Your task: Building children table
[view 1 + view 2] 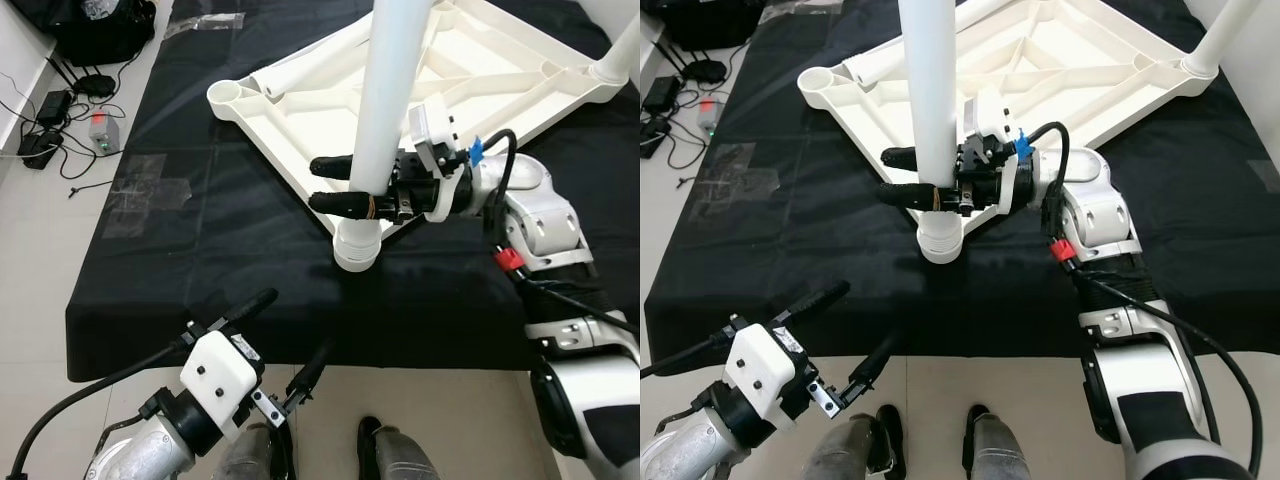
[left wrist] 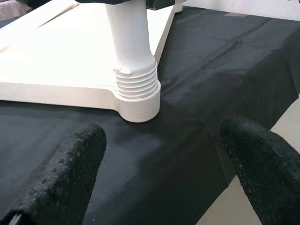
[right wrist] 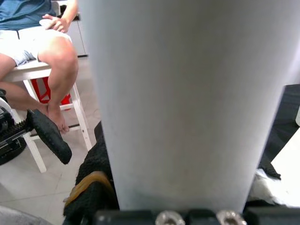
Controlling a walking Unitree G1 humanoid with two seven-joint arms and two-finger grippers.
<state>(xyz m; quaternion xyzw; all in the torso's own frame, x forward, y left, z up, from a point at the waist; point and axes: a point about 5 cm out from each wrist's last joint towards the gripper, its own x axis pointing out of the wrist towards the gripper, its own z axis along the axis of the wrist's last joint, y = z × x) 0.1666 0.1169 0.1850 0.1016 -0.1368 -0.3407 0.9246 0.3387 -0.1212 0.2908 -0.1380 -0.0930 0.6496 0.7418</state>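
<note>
The white table top (image 1: 480, 75) lies upside down on the black-covered platform (image 1: 240, 270). A white table leg (image 1: 385, 90) stands upright in the near corner socket (image 1: 355, 250). In the left wrist view, several thread ridges of the leg (image 2: 136, 82) show above the socket. My right gripper (image 1: 335, 185) reaches in from the right and is shut on the leg a little above the socket, one finger on each side. My left gripper (image 1: 295, 325) hangs open at the platform's front edge, below and left of the socket, with nothing between its fingers (image 2: 70, 173).
A second leg (image 1: 622, 50) stands in the far right corner. The far left socket (image 1: 232, 95) holds nothing. A black bag (image 1: 95, 25), chargers and cables (image 1: 60, 130) lie on the floor to the left. A person (image 3: 42, 42) sits on a white chair beyond the platform.
</note>
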